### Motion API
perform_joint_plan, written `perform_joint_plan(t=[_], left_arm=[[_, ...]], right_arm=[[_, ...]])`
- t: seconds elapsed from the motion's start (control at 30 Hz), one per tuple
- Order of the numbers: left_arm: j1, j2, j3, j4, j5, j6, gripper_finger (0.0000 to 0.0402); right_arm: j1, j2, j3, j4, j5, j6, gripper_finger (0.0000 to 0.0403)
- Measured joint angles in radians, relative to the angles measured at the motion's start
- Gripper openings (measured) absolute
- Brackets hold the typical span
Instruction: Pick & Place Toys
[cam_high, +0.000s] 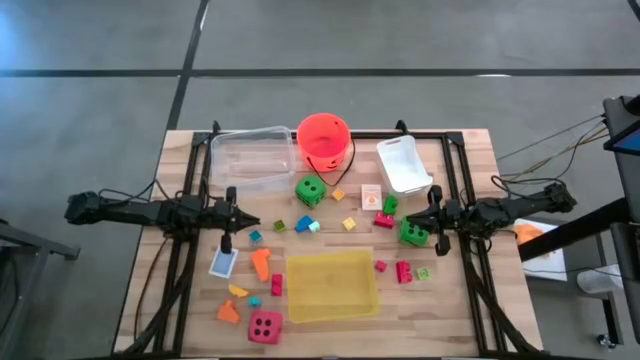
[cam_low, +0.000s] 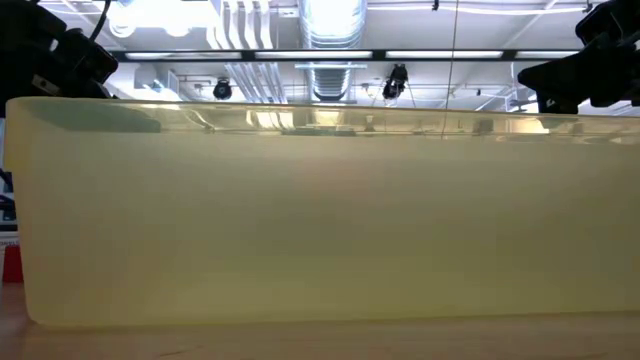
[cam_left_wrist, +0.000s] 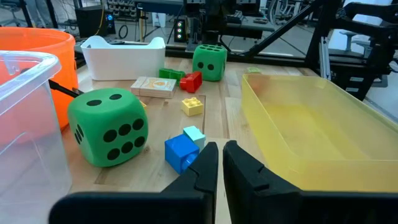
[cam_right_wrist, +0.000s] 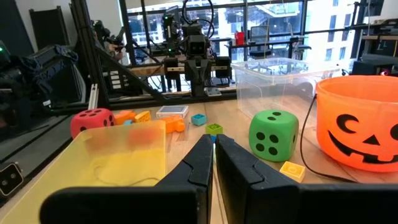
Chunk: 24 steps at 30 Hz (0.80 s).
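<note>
Opening step of the toy pick-and-place; nothing is grasped yet. The left gripper (cam_high: 243, 221) and right gripper (cam_high: 428, 218), both clenched and empty, wait at opposite table edges. The toys lie loose on the table (cam_high: 470, 150): 2 green dice (cam_high: 310, 190) (cam_high: 413, 233), matte foam with black dots, 1 pink die (cam_high: 265, 326) near the front, and small bricks (cam_high: 403, 270) scattered around the yellow tray (cam_high: 331, 285). The next move likely calls for 1 gripper to release its fingers and descend over a nearby toy, such as the green die just beside the right gripper.
</note>
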Motion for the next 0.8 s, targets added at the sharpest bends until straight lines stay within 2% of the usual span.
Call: perform_joint_plan(t=[0.13,0.3,0.43,0.63,0.8], left_arm=[[0.0,0.0,0.0,0.0,0.0,0.011,0.0022],[0.0,0.0,0.0,0.0,0.0,0.098,0.0022],[0.0,0.001,0.0,0.019,-0.01,0.043,0.0022],[0.0,0.0,0.0,0.206,-0.035,-0.063,0.0022],[0.001,0.0,0.0,0.264,-0.068,-0.094,0.0022]], right_arm=[[0.0,0.0,0.0,0.0,0.0,0.0,0.0017],[0.0,0.0,0.0,0.0,0.0,0.0,0.0017],[0.0,0.0,0.0,0.0,0.0,0.0,0.0017],[0.0,0.0,0.0,0.0,0.0,-0.001,0.0017],[0.0,0.0,0.0,0.0,0.0,-0.024,0.0017]])
